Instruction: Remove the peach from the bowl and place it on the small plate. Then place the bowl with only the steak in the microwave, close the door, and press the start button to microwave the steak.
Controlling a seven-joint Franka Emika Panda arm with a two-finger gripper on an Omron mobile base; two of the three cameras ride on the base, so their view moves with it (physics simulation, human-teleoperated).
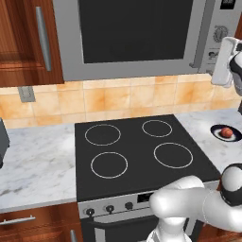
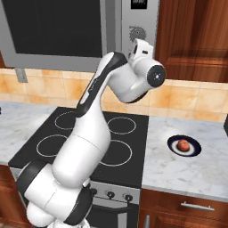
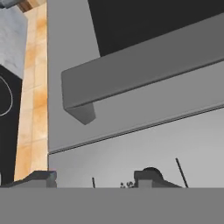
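Door (image 1: pixel 137 38) shut; rigid metal, handle bar (image 3: pixel 144 74) just ahead of fingers (image 3: pixel 94 179), the only decent hold. Fingers half-spread, gripping nothing. Panel (image 2: pixel 138 31) buttons: light press. Peach (image 2: pixel 183 144) on plate (image 2: pixel 194 150), well right.

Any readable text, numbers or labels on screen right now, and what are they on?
Nothing reads clearly.
Silver-grey microwave display: pale digits, too blurred to read.
Round dial on its panel: tick marks only, illegible.
Black stove knobs: no legible markings.
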